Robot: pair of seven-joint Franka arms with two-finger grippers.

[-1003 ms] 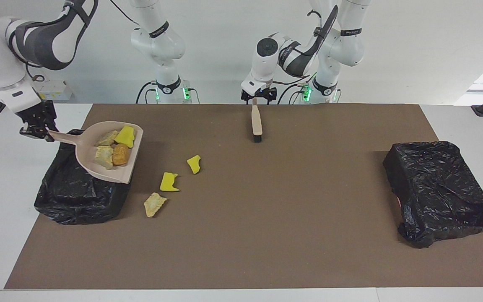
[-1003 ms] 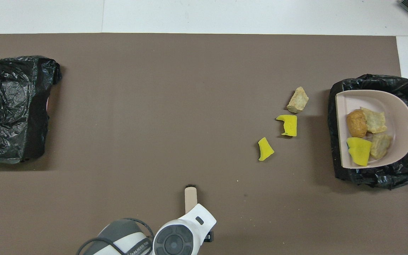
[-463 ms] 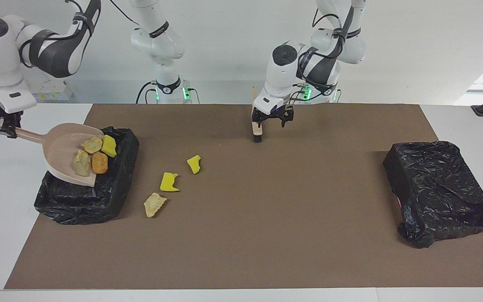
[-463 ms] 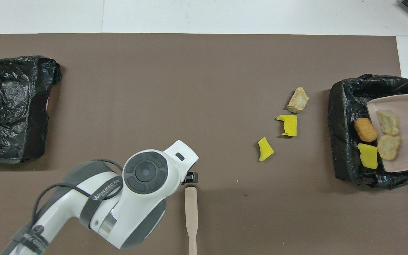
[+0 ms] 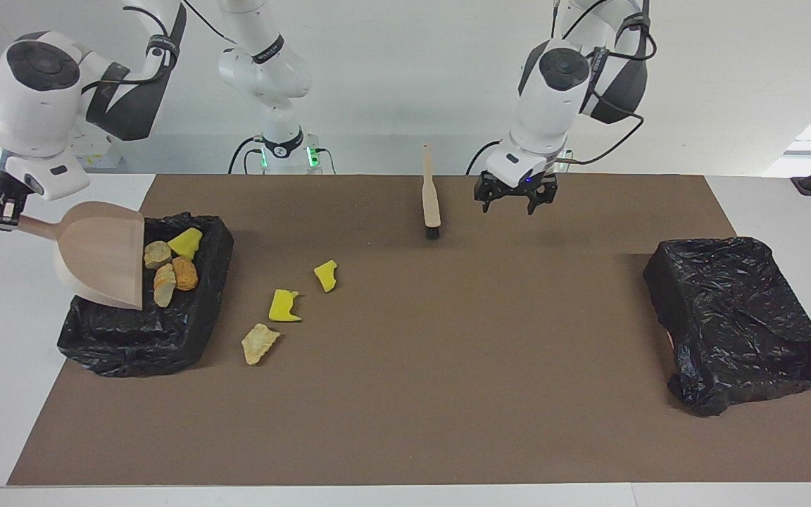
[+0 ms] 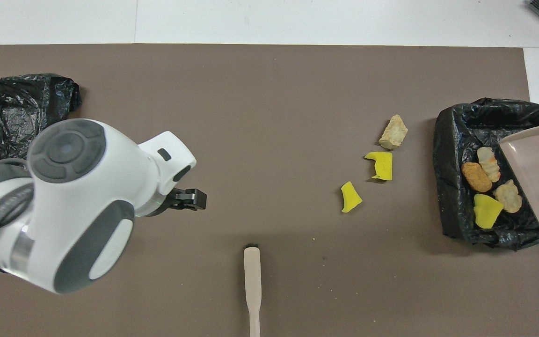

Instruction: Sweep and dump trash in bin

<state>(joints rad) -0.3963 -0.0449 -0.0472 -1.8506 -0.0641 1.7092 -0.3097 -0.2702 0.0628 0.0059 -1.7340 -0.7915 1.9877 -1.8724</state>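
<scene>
The right gripper (image 5: 6, 211) is clamped on the handle of the dustpan (image 5: 99, 252), which is held tipped steeply over the bin (image 5: 139, 331) at the right arm's end of the desk (image 5: 405, 394). The pan's mouth is turned down into the bin, its long axis running from the raised handle to the lowered lip, evidently so that the load slides out. Four pieces of trash (image 5: 170, 265) are seen at the pan's lip and on the black liner: a yellow one, two tan lumps and an orange-brown one. Three further pieces (image 5: 284, 305) lie on the brown mat beside the bin, toward the middle of the desk, not yet swept. The left gripper (image 5: 515, 199) is held open and empty above the mat, just beside the brush (image 5: 431, 201). The brush lies flat, with its handle toward the robots and its bristle end pointing away from them. A second black bag (image 5: 736, 320) lies at the left arm's end
</scene>
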